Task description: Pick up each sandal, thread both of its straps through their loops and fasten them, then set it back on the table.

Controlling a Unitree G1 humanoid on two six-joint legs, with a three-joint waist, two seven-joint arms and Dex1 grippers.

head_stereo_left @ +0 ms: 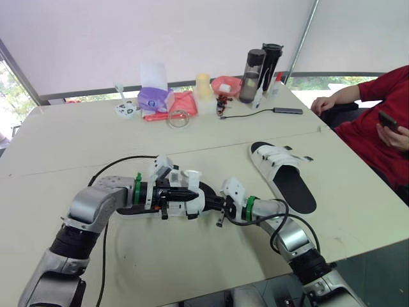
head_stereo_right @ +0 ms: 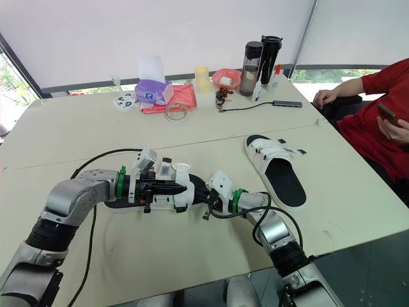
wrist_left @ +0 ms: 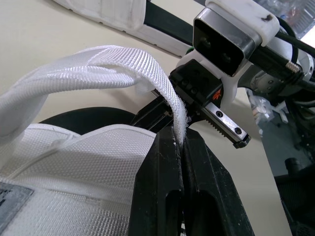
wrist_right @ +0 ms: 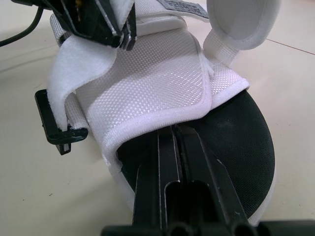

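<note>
lying near the front middle of the pale matte table (head_stereo_left: 96,137), the white mesh sandal with a black footbed (head_stereo_right: 181,197) stretches between both arms; whether it touches the tabletop cannot be told. its upper is a coarse, glossy weave bound with a smooth piped edge, and a black plastic loop (wrist_right: 51,125) juts from one side. the white woven strap (wrist_left: 98,69), ribbed and stiff, arches up in a bow. bare tabletop spreads to the left and behind, while the table's front edge runs close under the right arm. the second white sandal (head_stereo_left: 287,176) lies flat to the right, apart from both arms. the left gripper (wrist_left: 181,135) is clamped on the strap's fuzzy tip, fingers pressed together. the right gripper (wrist_right: 176,129) is closed too, its tips on the black footbed at the sandal's rounded end.
</note>
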